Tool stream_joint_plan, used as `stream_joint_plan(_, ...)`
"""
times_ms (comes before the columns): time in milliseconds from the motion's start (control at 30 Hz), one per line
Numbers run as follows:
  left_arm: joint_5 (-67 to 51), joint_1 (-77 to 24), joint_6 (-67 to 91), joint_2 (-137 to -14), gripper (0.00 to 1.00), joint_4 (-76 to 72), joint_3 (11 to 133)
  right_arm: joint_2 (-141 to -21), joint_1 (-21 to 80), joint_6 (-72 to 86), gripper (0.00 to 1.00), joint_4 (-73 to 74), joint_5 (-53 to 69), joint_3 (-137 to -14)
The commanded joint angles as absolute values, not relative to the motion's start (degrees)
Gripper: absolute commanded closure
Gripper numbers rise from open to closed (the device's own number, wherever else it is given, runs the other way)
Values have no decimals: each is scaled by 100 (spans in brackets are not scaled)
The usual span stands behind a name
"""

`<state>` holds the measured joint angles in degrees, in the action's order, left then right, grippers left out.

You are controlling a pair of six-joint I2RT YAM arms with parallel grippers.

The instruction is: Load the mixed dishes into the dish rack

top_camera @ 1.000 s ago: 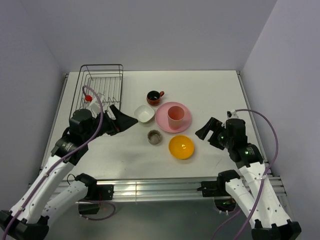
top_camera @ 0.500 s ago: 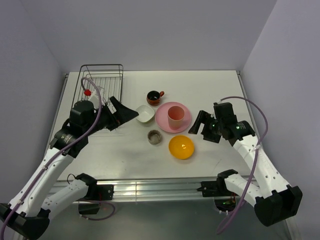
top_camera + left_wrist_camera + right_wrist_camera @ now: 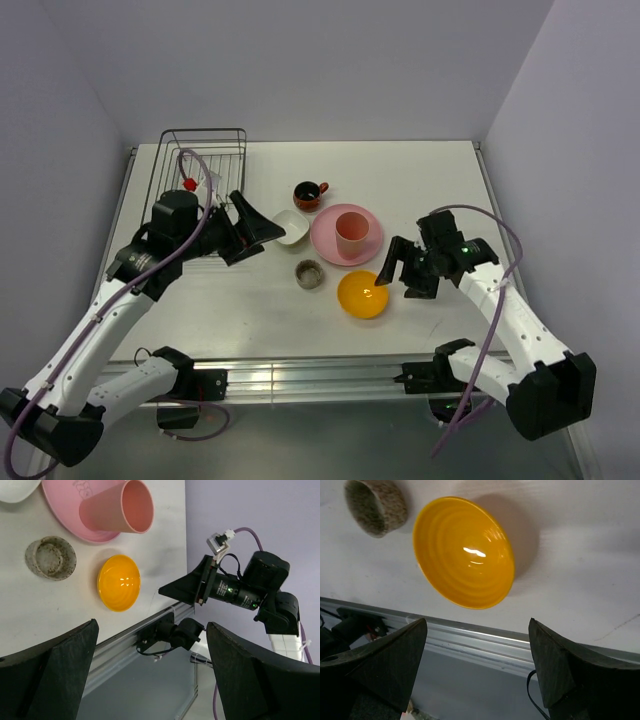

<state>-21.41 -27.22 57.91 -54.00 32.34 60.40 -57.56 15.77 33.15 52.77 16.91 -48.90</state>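
The black wire dish rack [image 3: 205, 165] stands at the far left with no dishes in it. The dark red-brown mug [image 3: 308, 194], white squarish bowl [image 3: 291, 228], pink plate [image 3: 330, 240] with the pink tumbler [image 3: 350, 232] on it, small grey-brown dish [image 3: 309, 273] and orange-yellow bowl [image 3: 363, 294] sit mid-table. My left gripper [image 3: 262, 232] is open and empty, just left of the white bowl. My right gripper [image 3: 396, 282] is open and empty, at the orange bowl's right rim. The right wrist view shows the orange bowl [image 3: 465, 557] just ahead of the open fingers [image 3: 395, 655].
The left wrist view shows the tumbler [image 3: 117, 510], grey dish [image 3: 51, 557], orange bowl [image 3: 119, 582] and my right gripper [image 3: 185, 587] beyond them. The table's near edge with its aluminium rail [image 3: 300, 372] lies close in front of the orange bowl. Walls enclose the table.
My right gripper has swung left and down to the orange bowl's right side. My left gripper has moved right towards the white bowl. No dish has moved.
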Motion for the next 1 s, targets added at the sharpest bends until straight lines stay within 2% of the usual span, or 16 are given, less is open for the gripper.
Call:
stream_joint_plan(0,-2443,-2742,5626,-5615,5,3199,6380,-5985,1600,3226,11,4983,1619,-4816)
stream_joint_plan(200,-2575,-2742,5484,-5958,7,3191,6644,-6310,1600,3024,13,5080,1152,-5089)
stream_joint_plan(467,-2681,-2742,5555,-6038,10,2962,6653,-6512,1600,3050,15,4720,1310,-4729)
stream_joint_plan(800,-2777,-2733,5642,-5775,11,2997,6460,-6732,1600,2979,21,4272,1450,-4325)
stream_joint_plan(967,-2812,-2733,5713,-5634,12,3032,6372,-7004,1600,3023,29,3929,1573,-4236)
